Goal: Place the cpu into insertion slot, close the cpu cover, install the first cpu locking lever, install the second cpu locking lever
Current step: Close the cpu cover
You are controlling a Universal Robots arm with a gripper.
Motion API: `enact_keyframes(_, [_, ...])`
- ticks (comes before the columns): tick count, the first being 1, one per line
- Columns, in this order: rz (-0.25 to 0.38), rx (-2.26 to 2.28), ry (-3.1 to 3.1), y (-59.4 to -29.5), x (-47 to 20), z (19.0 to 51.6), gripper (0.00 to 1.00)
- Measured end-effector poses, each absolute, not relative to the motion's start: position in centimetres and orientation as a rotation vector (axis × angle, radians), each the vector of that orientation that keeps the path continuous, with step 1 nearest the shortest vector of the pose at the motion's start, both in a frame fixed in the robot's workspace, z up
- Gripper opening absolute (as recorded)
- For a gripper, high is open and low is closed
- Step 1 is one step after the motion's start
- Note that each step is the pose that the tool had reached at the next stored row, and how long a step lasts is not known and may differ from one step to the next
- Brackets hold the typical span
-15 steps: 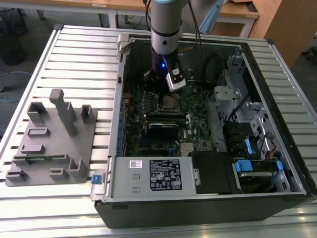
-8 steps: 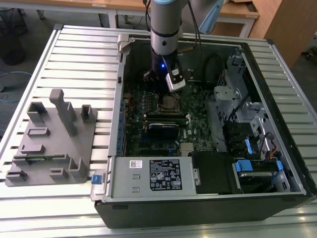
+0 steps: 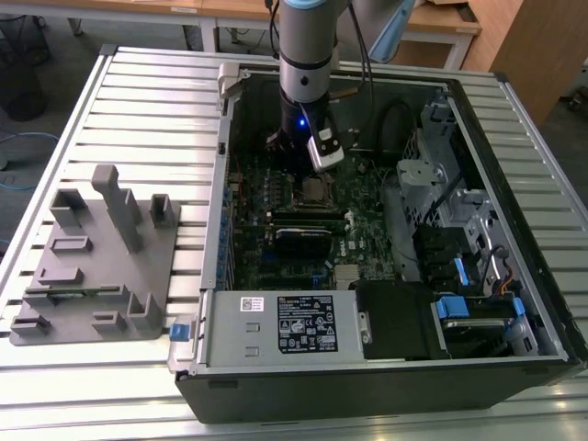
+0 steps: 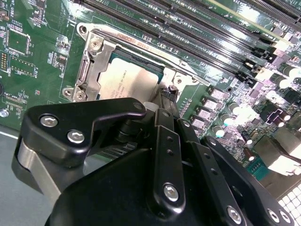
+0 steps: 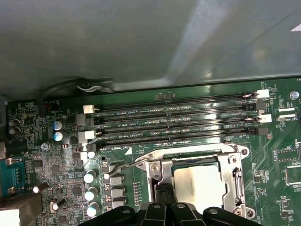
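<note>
The cpu [image 5: 202,186] lies flat in the insertion slot [image 3: 312,190], its silver face [image 4: 129,82] showing through the window of the cpu cover [image 5: 235,181]. That metal frame [image 4: 91,70] is folded down over the chip. My gripper [image 5: 162,193] hangs low over one side of the socket with its dark fingers together, the tips [image 4: 167,94] at the cover's edge. A thin wire locking lever [image 5: 123,165] sticks out beside the socket with its hooked end free. Another lever rod [image 4: 188,70] runs along the socket's far side. The arm reaches down into the case [image 3: 312,170].
Long black memory slots [image 5: 178,122] run beside the socket. A black card [image 3: 303,241], the power supply [image 3: 285,326] and a drive cage [image 3: 432,184] crowd the open case. A grey fixture [image 3: 96,257] stands on the slatted table at the exterior view's left.
</note>
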State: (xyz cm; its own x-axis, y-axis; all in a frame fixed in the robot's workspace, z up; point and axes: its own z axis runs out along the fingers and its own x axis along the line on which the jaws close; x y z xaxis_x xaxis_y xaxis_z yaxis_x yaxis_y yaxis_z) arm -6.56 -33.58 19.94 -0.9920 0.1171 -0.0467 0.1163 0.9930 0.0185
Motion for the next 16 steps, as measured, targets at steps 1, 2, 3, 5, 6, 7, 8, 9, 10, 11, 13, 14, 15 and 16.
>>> enact_keyframes(1, [0.024, 0.181, 3.089, -33.58, -6.56, 19.91, 0.10])
enact_keyframes(2, [0.023, 0.181, 3.089, -33.59, -6.56, 19.87, 0.10])
enact_keyframes(3, [0.023, 0.181, 3.089, -33.59, -6.57, 19.83, 0.10])
enact_keyframes(5, [0.023, 0.181, 3.089, -33.60, -6.57, 19.79, 0.10])
enact_keyframes(6, [0.023, 0.181, 3.089, -33.59, -6.57, 19.78, 0.10])
enact_keyframes(7, [0.024, 0.181, 3.089, -33.59, -6.56, 19.76, 0.10])
enact_keyframes(8, [0.024, 0.181, 3.089, -33.58, -6.56, 19.76, 0.10])
enact_keyframes(9, [0.024, 0.181, 3.089, -33.58, -6.56, 19.76, 0.10])
enact_keyframes(10, [0.024, 0.181, 3.089, -33.59, -6.56, 19.76, 0.10])
enact_keyframes(11, [0.024, 0.181, 3.089, -33.59, -6.56, 19.75, 0.10])
enact_keyframes(13, [0.024, 0.181, 3.089, -33.59, -6.56, 19.74, 0.10])
enact_keyframes(14, [0.024, 0.181, 3.089, -33.58, -6.56, 19.76, 0.10])
enact_keyframes(15, [0.025, 0.181, 3.088, -33.58, -6.56, 19.78, 0.10])
enact_keyframes(16, [0.025, 0.181, 3.088, -33.57, -6.55, 19.82, 0.10])
